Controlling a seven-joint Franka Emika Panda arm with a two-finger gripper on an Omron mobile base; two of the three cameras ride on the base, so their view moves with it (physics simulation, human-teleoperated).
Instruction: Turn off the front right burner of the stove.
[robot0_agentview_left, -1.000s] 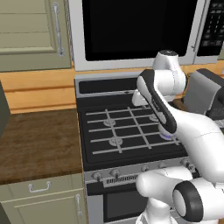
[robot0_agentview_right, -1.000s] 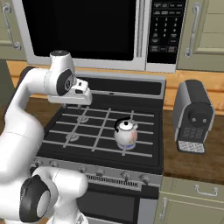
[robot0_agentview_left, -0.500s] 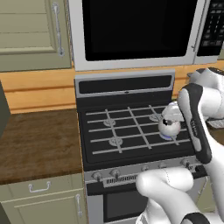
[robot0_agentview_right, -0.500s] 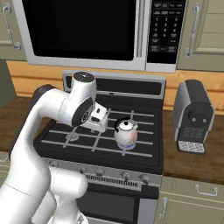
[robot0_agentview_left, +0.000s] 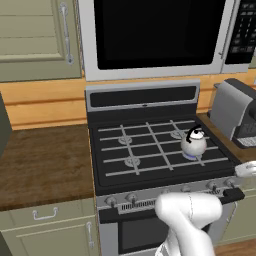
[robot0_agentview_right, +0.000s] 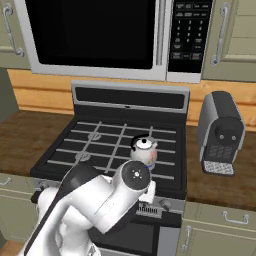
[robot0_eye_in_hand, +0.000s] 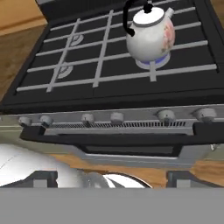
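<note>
While my gripper (robot0_eye_in_hand: 105, 177) is hanging low before the stove (robot0_eye_in_hand: 109, 83), grip state impossible to tell, the burner (robot0_eye_in_hand: 153, 62) is glowing blue under the kettle (robot0_eye_in_hand: 148, 35) at the stove's front right corner.

A black stove (robot0_agentview_right: 105, 150) with pale grates is seen at the centre of the frame, a white kettle (robot0_agentview_right: 144, 150) standing on its right front part. The white arm (robot0_agentview_right: 100, 200) is bent low across the stove's front strip. A microwave (robot0_agentview_right: 100, 35) is mounted at the top. A coffee machine (robot0_agentview_right: 220, 132) stands on the wooden worktop (robot0_agentview_right: 220, 185) at the right.
</note>
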